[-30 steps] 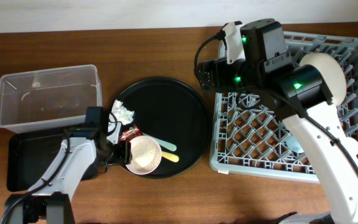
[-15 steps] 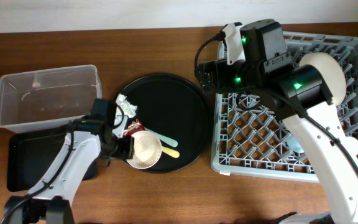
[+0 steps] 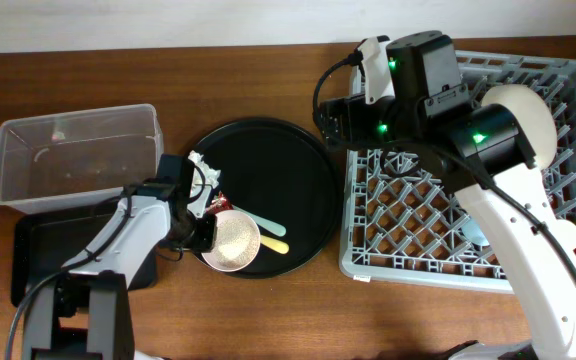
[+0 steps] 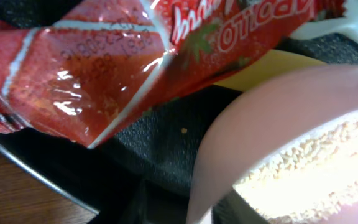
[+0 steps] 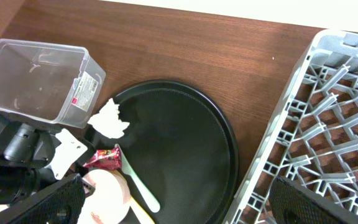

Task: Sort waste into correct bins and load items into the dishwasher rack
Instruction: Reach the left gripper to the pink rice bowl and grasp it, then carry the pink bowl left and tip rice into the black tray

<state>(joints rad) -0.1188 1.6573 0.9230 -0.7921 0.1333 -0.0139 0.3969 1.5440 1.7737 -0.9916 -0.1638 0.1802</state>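
The small pinkish-white bowl (image 3: 234,242), filled with white rice-like grains (image 4: 316,168), sits at the front left of the round black tray (image 3: 288,170). My left gripper (image 3: 200,235) (image 4: 197,211) is at the bowl's left rim, with the wall (image 4: 260,124) running down between its fingers, which are closing on it. The red wrapper (image 4: 104,62) (image 3: 211,207) lies just beyond, and the crumpled tissue (image 3: 202,170) is on the tray's left edge. The mint spoon (image 3: 268,229) and yellow spoon (image 3: 274,247) lie right of the bowl. My right gripper (image 5: 188,205) hangs open above the tray's right side, holding nothing.
The clear tub (image 3: 78,155) stands at the left, with the black rectangular tray (image 3: 43,265) in front of it. The grey dishwasher rack (image 3: 418,225) fills the right side. A cream bowl-plate (image 3: 528,105) stands in its far part and a white cup (image 3: 565,235) is at its right.
My left gripper moved in toward the bowl and narrowed its jaws around the rim. The bowl shifted slightly. The right arm stayed still.
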